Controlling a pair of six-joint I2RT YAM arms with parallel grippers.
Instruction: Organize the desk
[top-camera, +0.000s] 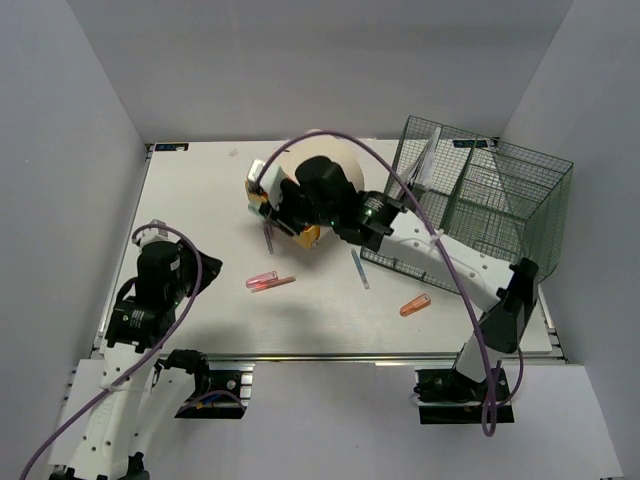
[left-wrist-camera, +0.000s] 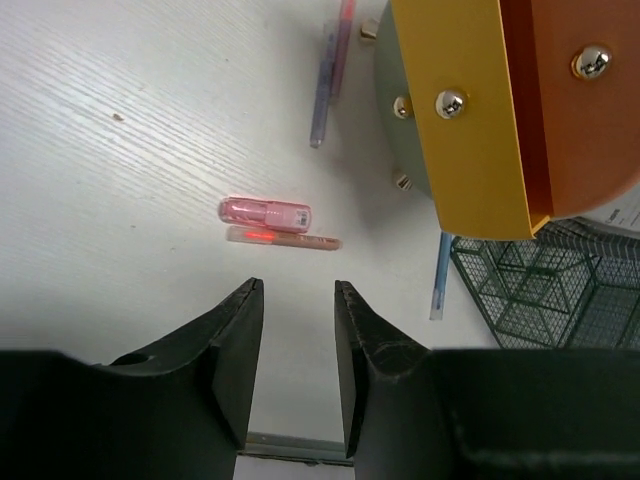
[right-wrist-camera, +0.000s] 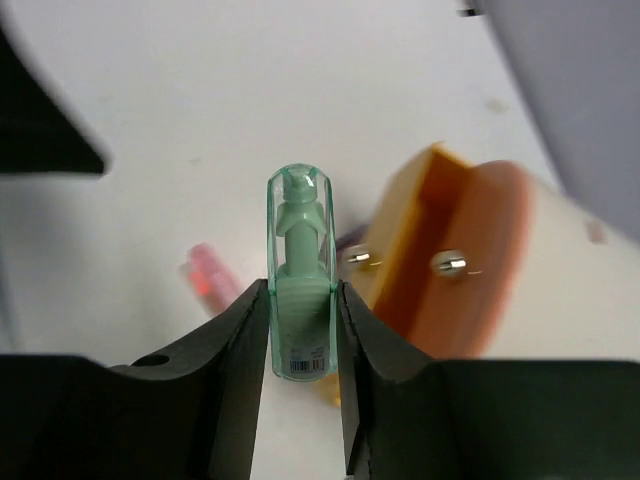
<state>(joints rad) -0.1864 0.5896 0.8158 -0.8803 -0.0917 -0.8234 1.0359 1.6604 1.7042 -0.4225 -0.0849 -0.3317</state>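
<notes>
The white desk (top-camera: 200, 190) has pens scattered on it. My right gripper (right-wrist-camera: 300, 287) is shut on a mint-green highlighter (right-wrist-camera: 298, 250), which stands up between the pads. In the top view that gripper (top-camera: 264, 196) hangs at the left side of the cream container with an orange rim (top-camera: 335, 158). My left gripper (left-wrist-camera: 298, 287) is open and empty above the desk's near left (top-camera: 170, 256). A pink highlighter (left-wrist-camera: 265, 212) and a thin pink pen (left-wrist-camera: 283, 239) lie a little ahead of its fingertips.
A dark green wire basket (top-camera: 485, 195) stands at the back right. A blue pen (top-camera: 359, 268) and an orange highlighter (top-camera: 414, 305) lie in front of it. Two more pens (left-wrist-camera: 325, 85) lie beside the container. The silver rail (top-camera: 330, 357) runs along the near edge.
</notes>
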